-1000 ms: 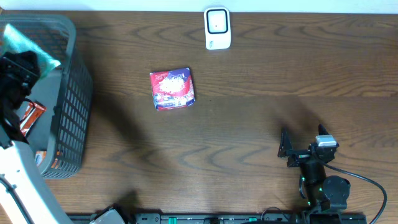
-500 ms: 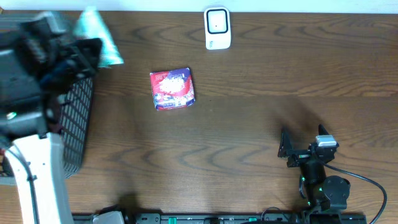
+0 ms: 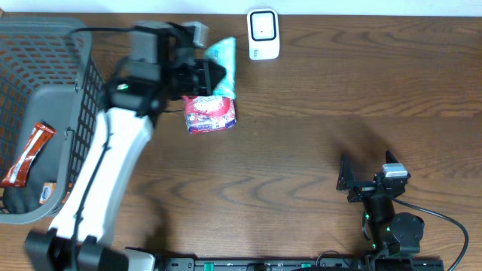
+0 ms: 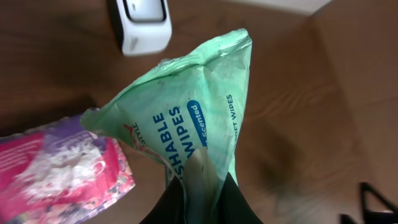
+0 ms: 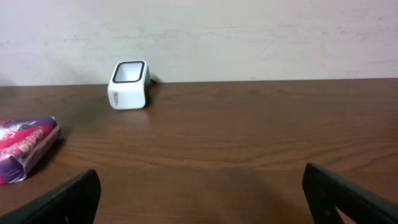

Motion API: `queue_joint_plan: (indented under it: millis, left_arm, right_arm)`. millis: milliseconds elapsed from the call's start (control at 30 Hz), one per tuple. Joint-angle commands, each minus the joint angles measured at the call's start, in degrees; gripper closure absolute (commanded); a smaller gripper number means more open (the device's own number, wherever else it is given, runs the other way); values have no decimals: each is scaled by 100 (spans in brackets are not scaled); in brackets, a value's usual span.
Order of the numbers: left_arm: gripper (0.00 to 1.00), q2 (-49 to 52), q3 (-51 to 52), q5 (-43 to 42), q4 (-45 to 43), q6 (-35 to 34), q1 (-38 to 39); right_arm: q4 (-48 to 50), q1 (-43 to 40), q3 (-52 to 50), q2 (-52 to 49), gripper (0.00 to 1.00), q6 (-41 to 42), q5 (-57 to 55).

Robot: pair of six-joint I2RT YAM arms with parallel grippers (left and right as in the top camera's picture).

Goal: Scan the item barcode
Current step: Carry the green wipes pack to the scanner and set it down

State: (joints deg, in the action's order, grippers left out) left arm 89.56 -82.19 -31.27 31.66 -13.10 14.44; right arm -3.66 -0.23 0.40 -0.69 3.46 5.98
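Near the far edge of the table [image 3: 316,98], left of its middle, the left arm [image 3: 113,158] slants up from the near left corner, white along its length and black at the wrist, which bends to the right. The left gripper [image 3: 209,76] is clamped tight on one end of a pack of wipes [image 3: 222,60] and holds it off the table. The pack sits just left of the scanner [image 3: 263,34] and, seen from overhead, overlaps the far edge of a pink packet [image 3: 209,114]. The right arm [image 3: 392,226] sits folded low by the near right corner. The right gripper [image 5: 201,175] faces the far edge with its jaws spread wide and nothing between them. At the left edge stands a grey basket [image 3: 90,128] with lattice walls. On its floor lie an orange-red snack bar [image 3: 26,154] and a small packet [image 3: 47,193] too small to make out. The wipes pack is soft, crinkled green film with a blue label and dark blue lettering. The pink packet is glossy and roughly square. The scanner is a small, rounded white block with a pale window in a dark frame, and the table is dark wood with visible grain.
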Motion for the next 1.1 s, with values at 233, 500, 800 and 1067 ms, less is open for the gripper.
queue_joint_plan:
  millis: [233,500,800,1067]
  left_arm:
    - [92,1331,-17,1980,-461,-1320,883]
    - [92,2262,-17,2496,-979,-1593,1257]
    - [92,2732,-15,2487,-1104,-1851,1416]
    - [46,2647,-20,2420,-1139,-1707,1445]
  right_arm:
    - [-22,44,-4,31,1,33,37]
    - [-22,44,-4,31,1,33,37]
    - [-22,44,-4,31,1,33,39]
    - [-22,44,-4,31,1,33,37]
